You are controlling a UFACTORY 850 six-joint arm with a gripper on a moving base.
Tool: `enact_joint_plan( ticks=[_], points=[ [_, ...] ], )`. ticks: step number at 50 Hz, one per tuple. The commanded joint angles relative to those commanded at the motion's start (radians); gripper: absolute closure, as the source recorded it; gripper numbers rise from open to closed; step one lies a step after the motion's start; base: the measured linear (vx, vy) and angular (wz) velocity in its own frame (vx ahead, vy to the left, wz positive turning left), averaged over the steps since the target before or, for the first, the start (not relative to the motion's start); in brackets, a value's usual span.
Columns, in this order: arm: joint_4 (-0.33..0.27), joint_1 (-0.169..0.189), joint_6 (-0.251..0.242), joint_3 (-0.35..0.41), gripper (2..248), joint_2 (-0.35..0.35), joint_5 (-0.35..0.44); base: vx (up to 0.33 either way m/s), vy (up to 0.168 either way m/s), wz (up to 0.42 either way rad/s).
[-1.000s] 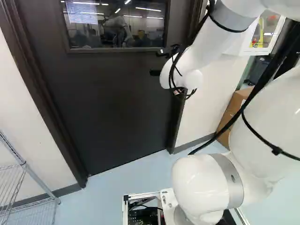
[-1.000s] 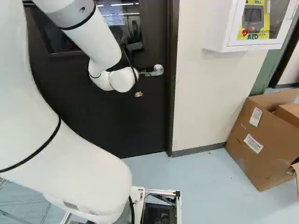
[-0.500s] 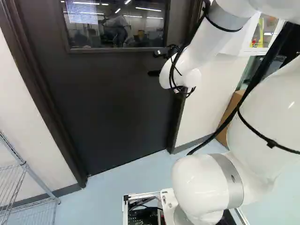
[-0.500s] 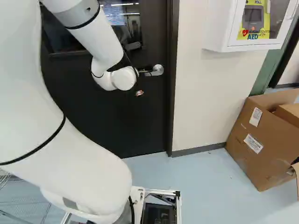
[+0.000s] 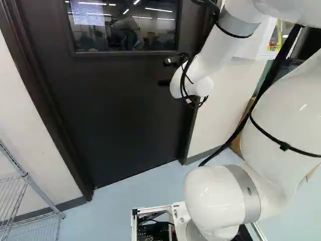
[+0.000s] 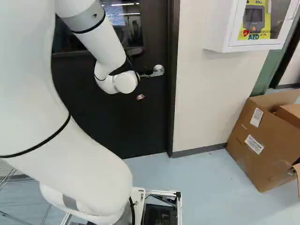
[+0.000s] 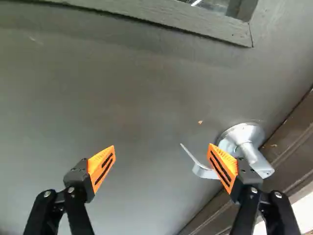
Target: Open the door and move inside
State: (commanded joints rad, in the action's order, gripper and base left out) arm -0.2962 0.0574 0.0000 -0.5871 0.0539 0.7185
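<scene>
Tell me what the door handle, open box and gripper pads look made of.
Door handle: probably metal, satin silver, by its soft highlights. Box: matte brown cardboard, by its folded flaps. Gripper pads: orange, fairly matte, ridged; rubber or plastic, I can't tell.

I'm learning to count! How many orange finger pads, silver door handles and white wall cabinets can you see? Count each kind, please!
Orange finger pads: 2
Silver door handle: 1
White wall cabinet: 1
Total: 4
</scene>
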Motion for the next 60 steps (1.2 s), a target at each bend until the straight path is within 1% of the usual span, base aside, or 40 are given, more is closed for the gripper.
enact_joint_plan(
  ticks=[22, 34, 43, 60],
  points=[
    [0.000, -0.001, 0.000, 0.005, 3, -0.047, 0.000, 0.000, 0.000, 0.000],
    [0.000, -0.002, 0.000, -0.006, 3, -0.086, 0.000, 0.000, 0.000, 0.000],
    [0.000, -0.002, 0.000, -0.027, 3, -0.127, 0.000, 0.000, 0.000, 0.000],
    [0.000, -0.004, 0.000, -0.088, 3, -0.222, 0.000, 0.000, 0.000, 0.000]
  ],
)
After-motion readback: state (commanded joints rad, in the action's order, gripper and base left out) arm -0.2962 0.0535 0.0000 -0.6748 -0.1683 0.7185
